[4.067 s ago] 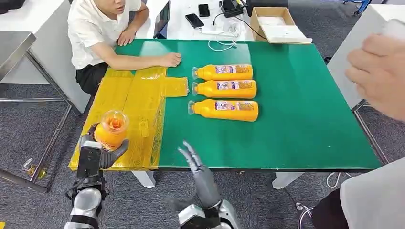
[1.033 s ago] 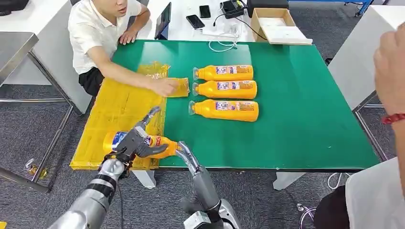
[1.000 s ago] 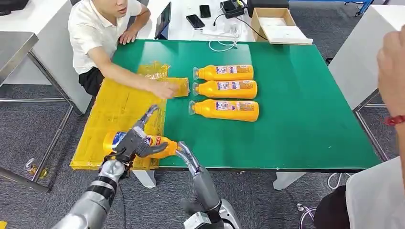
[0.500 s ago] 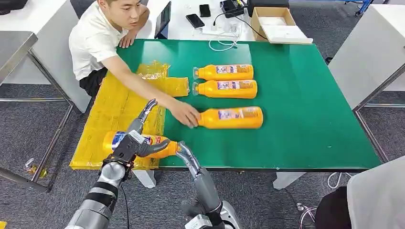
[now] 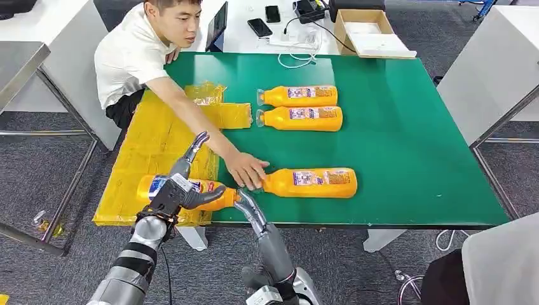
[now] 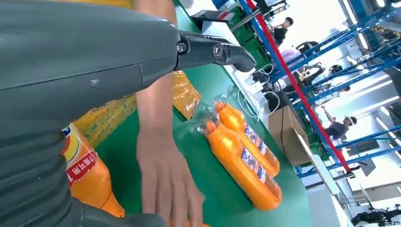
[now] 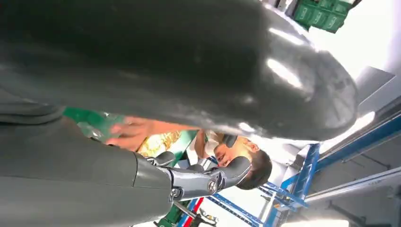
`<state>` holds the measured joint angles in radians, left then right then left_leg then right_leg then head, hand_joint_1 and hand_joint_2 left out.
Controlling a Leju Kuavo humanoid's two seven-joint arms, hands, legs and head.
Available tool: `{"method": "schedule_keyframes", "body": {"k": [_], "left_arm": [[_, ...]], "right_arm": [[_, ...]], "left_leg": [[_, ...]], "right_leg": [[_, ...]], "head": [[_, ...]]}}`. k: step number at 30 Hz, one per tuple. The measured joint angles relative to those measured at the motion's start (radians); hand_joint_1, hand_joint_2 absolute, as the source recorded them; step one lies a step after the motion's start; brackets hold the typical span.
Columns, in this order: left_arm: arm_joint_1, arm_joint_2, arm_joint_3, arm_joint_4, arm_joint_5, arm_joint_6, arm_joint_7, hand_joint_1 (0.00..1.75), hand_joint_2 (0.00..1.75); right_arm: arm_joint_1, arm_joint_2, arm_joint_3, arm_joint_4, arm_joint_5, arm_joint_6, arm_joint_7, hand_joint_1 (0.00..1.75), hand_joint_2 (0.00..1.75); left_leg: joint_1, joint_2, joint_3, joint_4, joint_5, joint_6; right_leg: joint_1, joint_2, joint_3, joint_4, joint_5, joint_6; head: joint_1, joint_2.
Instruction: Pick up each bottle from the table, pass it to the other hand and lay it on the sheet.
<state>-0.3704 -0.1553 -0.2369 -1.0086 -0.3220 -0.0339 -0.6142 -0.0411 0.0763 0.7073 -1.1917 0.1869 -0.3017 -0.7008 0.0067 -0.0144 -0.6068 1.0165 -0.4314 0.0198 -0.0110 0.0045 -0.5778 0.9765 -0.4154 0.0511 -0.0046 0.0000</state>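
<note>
Left hand (image 5: 177,190) gripping an orange juice bottle (image 5: 191,192) lying on the yellow sheet (image 5: 159,159) at the worktop (image 5: 413,127) front edge. Right hand (image 5: 249,210) open w/ fingertips at its cap. Person's hand (image 5: 246,170) on another bottle (image 5: 311,182); 2 more bottles (image 5: 299,108) further back.

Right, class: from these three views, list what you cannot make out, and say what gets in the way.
- Held bottle, head view: the left hand covers its label.
- Right hand, head view: whether the fingers touch the bottle's neck is unclear.
- Pulled bottle: the person's hand hides its cap.
- Right wrist view: the hand's grey cover blocks the table.
</note>
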Motion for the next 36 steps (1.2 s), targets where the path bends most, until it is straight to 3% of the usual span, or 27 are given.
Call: {"method": "schedule_keyframes", "body": {"k": [15, 16, 20, 22, 23, 25, 28, 36], "left_arm": [[0.0, 0.0, 0.0, 0.0, 0.0, 0.0, 0.0, 0.0, 1.75], [0.0, 0.0, 0.0, 0.0, 0.0, 0.0, 0.0, 0.0, 1.75], [0.008, 0.0, 0.0, -0.005, 0.023, -0.012, 0.001, 0.0, 1.75], [0.162, -0.017, 0.022, -0.202, 0.186, -0.055, 0.025, 0.0, 1.75], [0.263, -0.022, 0.02, -0.316, 0.364, -0.043, 0.039, 0.0, 1.75], [0.383, -0.027, 0.008, -0.455, 0.57, 0.004, 0.065, 0.0, 1.75], [0.458, -0.016, 0.012, -0.571, 0.613, 0.024, 0.07, 0.0, 1.75], [0.499, -0.013, 0.0, -0.664, 0.629, 0.031, 0.074, 0.0, 1.75]], "right_arm": [[0.0, -0.002, 0.0, 0.0, 0.0, 0.0, 0.0, 0.0, 0.0], [0.0, -0.002, 0.0, 0.0, 0.0, 0.0, 0.0, 0.0, 1.75], [0.0, -0.004, -0.001, 0.0, 0.025, -0.023, 0.021, 0.0, 1.75], [-0.007, -0.073, -0.047, 0.004, 0.211, -0.165, 0.149, 0.0, 1.75], [-0.017, -0.124, -0.12, 0.024, 0.39, -0.273, 0.168, 0.0, 1.75], [-0.034, -0.174, -0.3, 0.071, 0.556, -0.289, 0.085, 0.0, 1.75], [-0.038, -0.192, -0.497, 0.094, 0.579, -0.289, 0.054, 0.0, 1.75], [-0.011, -0.18, -0.632, 0.1, 0.576, -0.293, 0.073, 0.0, 1.75]], "left_leg": [[0.0, 0.0, 0.0, 0.0, 0.0, 0.0], [0.0, 0.0, 0.0, 0.0, 0.0, 0.0], [0.0, 0.0, -0.001, 0.0, 0.0, 0.0], [-0.004, 0.008, 0.003, 0.0, -0.005, 0.001], [-0.005, 0.012, 0.005, 0.0, -0.006, 0.002], [-0.005, 0.008, 0.001, 0.0, -0.005, 0.004], [-0.005, 0.0, -0.004, 0.0, -0.003, 0.008], [-0.004, 0.001, -0.003, 0.0, -0.002, 0.008]], "right_leg": [[0.0, 0.0, 0.0, 0.0, 0.0, 0.0], [0.0, 0.0, 0.0, 0.0, 0.0, 0.0], [0.0, 0.0, 0.001, 0.0, 0.0, 0.0], [-0.003, 0.005, 0.001, 0.0, 0.0, 0.001], [-0.004, 0.009, 0.001, 0.0, 0.0, 0.001], [-0.004, 0.006, 0.0, -0.003, -0.001, 0.001], [-0.005, -0.002, -0.001, -0.004, -0.001, 0.002], [-0.003, -0.002, -0.001, -0.003, 0.0, 0.002]], "head": [[0.0, 0.0], [0.0, 0.0], [0.0, 0.0], [-0.002, 0.0], [-0.006, 0.0], [-0.001, 0.0], [-0.002, 0.0], [-0.002, 0.0]]}}
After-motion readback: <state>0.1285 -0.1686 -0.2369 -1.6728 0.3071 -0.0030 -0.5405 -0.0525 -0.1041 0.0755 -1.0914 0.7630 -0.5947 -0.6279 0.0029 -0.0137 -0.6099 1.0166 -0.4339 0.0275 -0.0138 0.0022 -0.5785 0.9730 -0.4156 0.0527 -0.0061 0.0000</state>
